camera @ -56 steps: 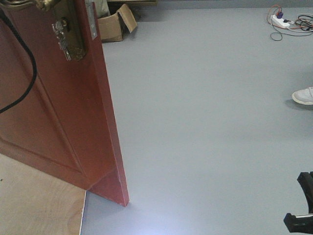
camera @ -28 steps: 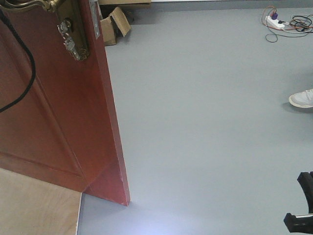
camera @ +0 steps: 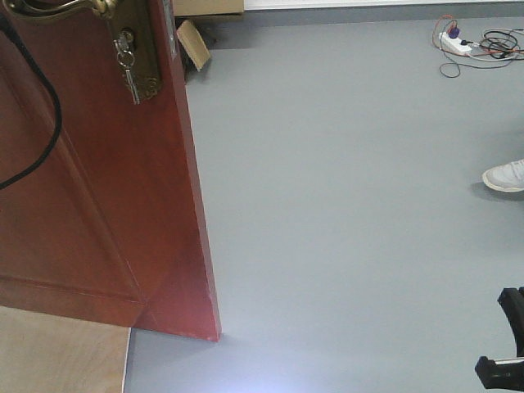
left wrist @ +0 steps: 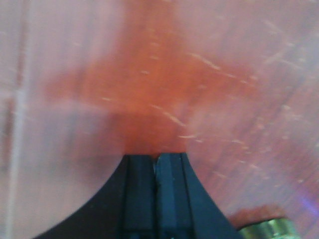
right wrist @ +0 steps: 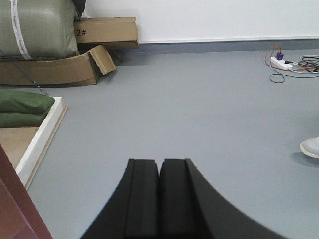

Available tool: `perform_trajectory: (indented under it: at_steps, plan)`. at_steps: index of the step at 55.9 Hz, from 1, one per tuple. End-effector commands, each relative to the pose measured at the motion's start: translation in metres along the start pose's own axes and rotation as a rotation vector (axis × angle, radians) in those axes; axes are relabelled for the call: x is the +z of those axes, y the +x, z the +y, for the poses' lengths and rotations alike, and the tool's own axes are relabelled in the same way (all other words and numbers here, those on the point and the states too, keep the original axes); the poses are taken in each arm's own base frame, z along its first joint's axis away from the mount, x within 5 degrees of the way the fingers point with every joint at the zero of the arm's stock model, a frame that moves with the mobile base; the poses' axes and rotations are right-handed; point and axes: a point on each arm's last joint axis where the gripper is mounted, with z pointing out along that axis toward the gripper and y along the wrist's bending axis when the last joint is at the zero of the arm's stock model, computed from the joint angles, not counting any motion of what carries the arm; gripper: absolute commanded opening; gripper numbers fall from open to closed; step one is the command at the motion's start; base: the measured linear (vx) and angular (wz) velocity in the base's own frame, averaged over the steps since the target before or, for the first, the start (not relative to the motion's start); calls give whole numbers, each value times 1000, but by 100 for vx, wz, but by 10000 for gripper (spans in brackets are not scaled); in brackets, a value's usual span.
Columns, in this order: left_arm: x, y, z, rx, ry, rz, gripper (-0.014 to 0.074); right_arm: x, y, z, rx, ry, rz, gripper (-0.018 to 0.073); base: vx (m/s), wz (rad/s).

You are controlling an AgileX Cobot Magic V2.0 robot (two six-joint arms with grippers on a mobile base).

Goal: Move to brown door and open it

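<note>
The brown door (camera: pixel 98 180) fills the left of the front view, standing ajar with its free edge (camera: pixel 196 213) facing the grey floor. Its brass lever handle (camera: pixel 57 6) is at the top edge, and below it a dark brass lock plate (camera: pixel 139 49) carries small hanging keys (camera: pixel 129 78). In the left wrist view my left gripper (left wrist: pixel 156 155) is shut with nothing in it, its tips right up against the blurred reddish door (left wrist: pixel 164 89); contact cannot be made out. My right gripper (right wrist: pixel 159 162) is shut and empty over open floor, the door's corner (right wrist: pixel 15 209) at its lower left.
A black cable (camera: pixel 51 123) hangs across the door. Cardboard boxes (right wrist: pixel 107 32), green sacks (right wrist: pixel 37 27) and a white frame board (right wrist: pixel 42 139) lie beyond the door. A power strip with cables (camera: pixel 454 39) and a white shoe (camera: pixel 506 175) are at the right.
The door's free edge has shifted right and stands more upright in the front view. It hides more of the cardboard box. The keys now hang straight down.
</note>
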Motion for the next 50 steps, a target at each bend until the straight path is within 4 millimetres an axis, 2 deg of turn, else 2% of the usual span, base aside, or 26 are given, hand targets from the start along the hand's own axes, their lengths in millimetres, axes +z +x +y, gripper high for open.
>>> perform_trajectory:
  at_steps: [1, 50]
  plan:
    - [-15, -23, -10, -9, 32, -135, 67, 0, -6, 0, -10, 3, -79, 0, 17, -1]
    - [-15, -23, -10, -8, 32, -135, 67, 0, -6, 0, -10, 3, -79, 0, 14, 5]
